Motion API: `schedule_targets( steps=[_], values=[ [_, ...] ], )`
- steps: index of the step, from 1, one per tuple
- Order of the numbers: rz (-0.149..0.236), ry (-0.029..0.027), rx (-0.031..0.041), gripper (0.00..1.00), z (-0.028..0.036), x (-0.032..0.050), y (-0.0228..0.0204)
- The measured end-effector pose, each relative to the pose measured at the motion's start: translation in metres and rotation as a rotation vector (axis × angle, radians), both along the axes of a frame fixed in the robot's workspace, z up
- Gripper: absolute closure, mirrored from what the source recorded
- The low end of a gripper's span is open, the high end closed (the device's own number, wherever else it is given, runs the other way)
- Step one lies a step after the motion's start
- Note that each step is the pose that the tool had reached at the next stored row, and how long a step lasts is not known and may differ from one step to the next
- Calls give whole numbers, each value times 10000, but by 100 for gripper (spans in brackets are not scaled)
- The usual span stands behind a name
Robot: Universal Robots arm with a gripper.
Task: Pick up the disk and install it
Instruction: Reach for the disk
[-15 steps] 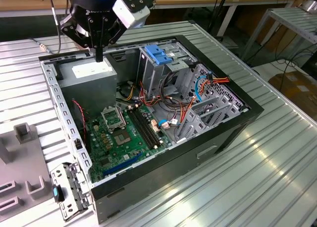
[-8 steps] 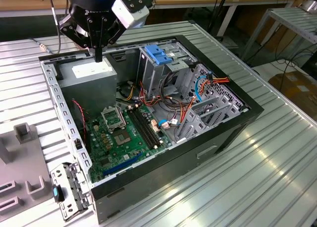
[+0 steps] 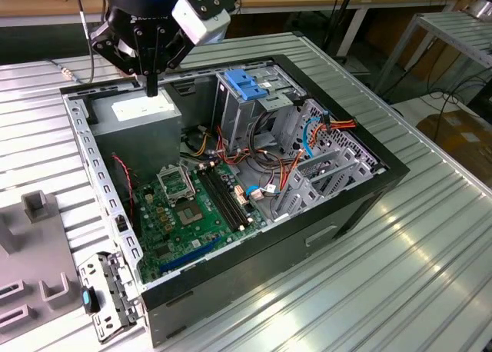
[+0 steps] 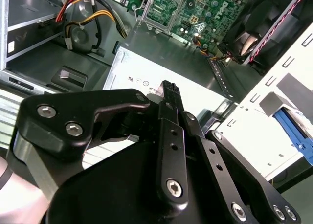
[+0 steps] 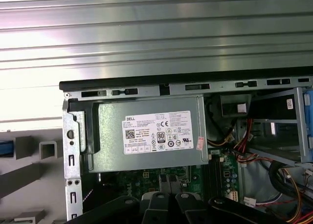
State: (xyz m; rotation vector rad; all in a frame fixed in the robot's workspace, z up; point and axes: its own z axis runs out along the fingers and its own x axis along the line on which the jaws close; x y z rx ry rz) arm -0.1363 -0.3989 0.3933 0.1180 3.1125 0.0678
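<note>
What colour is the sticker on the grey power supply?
White with black print; the first wrist view shows the sticker best.

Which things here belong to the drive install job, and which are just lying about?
Job: gripper, shut, above the power supply; blue-topped drive cage, likely the install spot; open computer case.
Lying about: power supply; motherboard; loose cables; grey fixture beside the case.

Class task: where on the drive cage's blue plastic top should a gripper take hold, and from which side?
Come from above: the blue plastic top faces the open side of the case, while the drive cage walls and cables crowd it below. Pinching across its two long edges probably works best.
</note>
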Motion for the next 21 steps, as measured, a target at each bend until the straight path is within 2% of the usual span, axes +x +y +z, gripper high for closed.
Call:
schedule_targets(
  steps=[21],
  values=[
    [0,0,0,89,0,-38,0]
  ],
)
